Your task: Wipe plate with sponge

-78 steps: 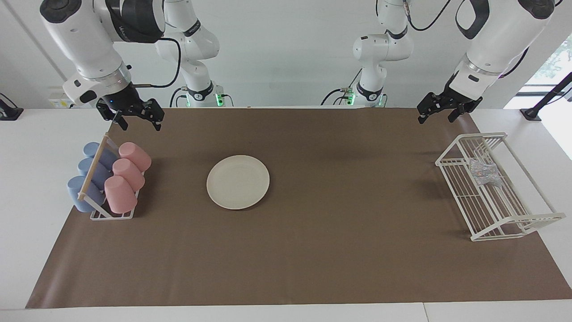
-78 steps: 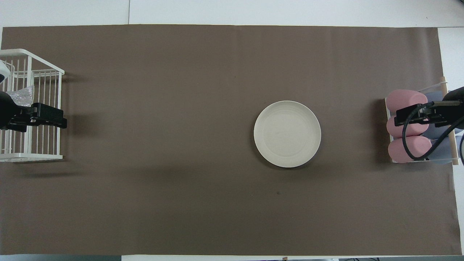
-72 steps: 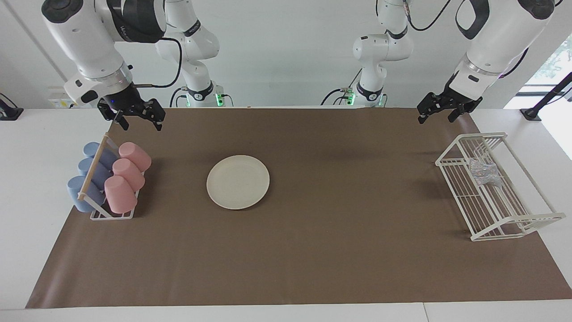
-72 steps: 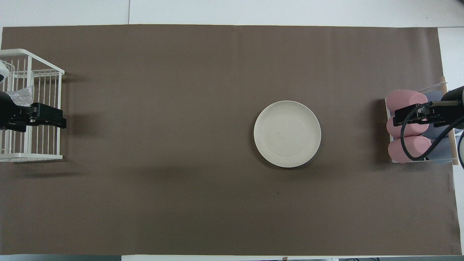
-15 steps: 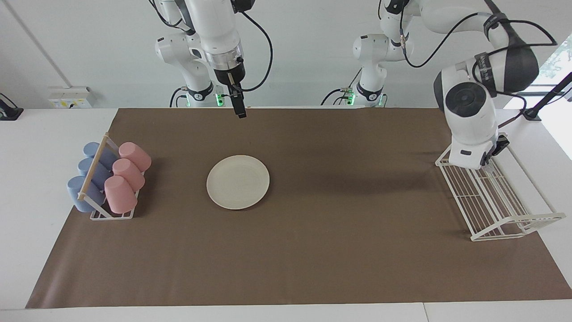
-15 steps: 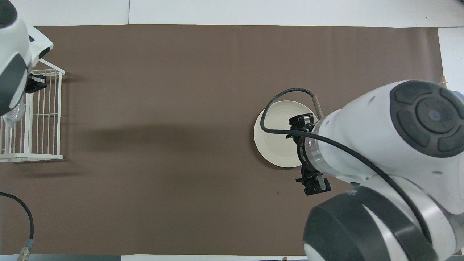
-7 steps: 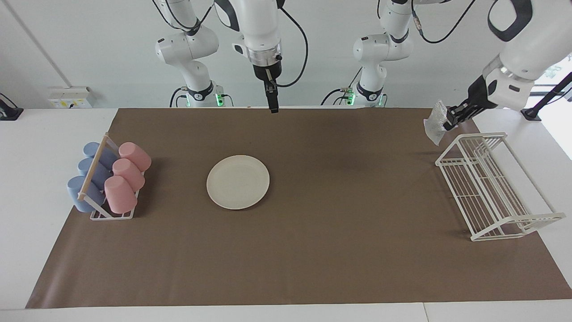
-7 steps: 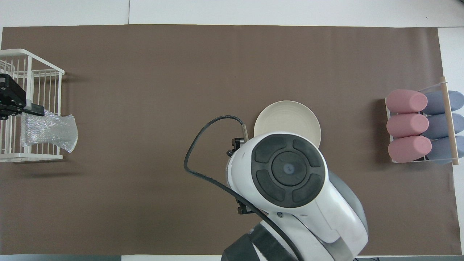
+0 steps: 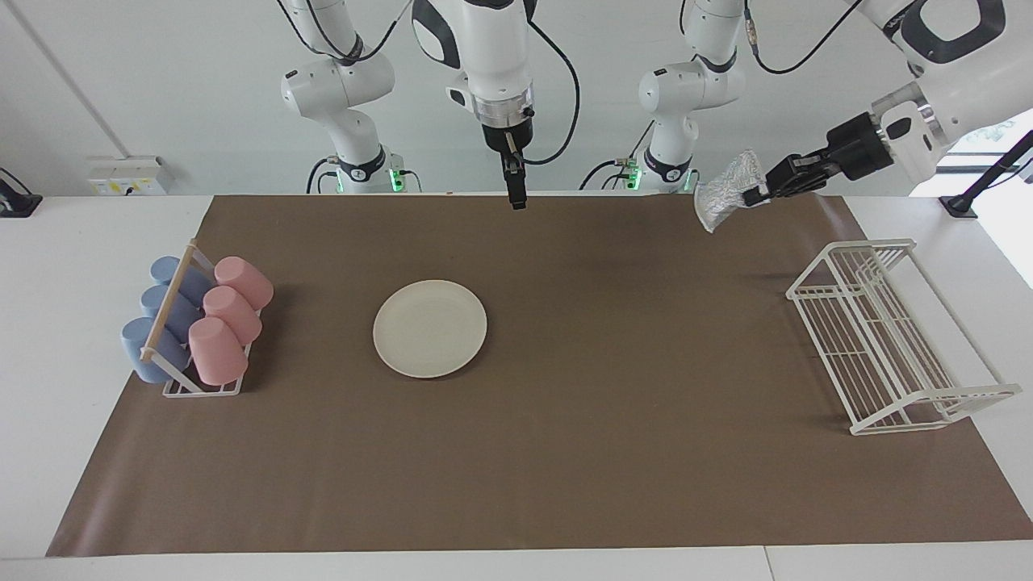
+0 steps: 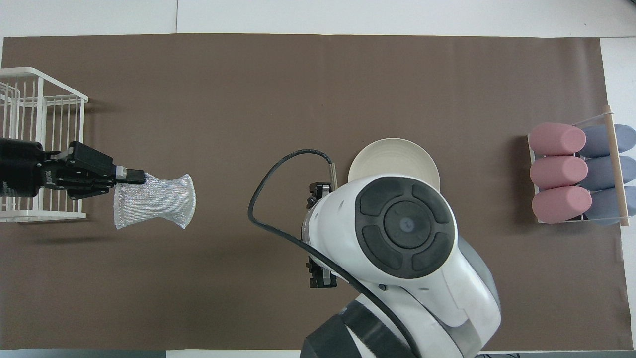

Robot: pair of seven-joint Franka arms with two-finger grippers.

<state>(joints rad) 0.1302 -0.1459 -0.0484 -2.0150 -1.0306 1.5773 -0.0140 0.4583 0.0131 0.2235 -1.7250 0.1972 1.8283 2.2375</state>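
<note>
plate (image 9: 430, 328): round, cream, plain, shallow rim; lies flat on the counter, well apart from my fingers
sponge (image 9: 725, 191): small silvery mesh pad, wrinkly, pinched in at the middle; held by one edge in my left fingers (image 10: 133, 175), hanging clear of the counter, well apart from the plate

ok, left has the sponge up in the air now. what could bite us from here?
1. The left gripper pinches the silvery mesh sponge by one edge only; most of it hangs loose and could slip out.
2. The round cream plate lies free on the brown mat, so a wipe may push it along.
3. The right gripper hangs over the mat, roughly between sponge and plate, so the arms may cross.
</note>
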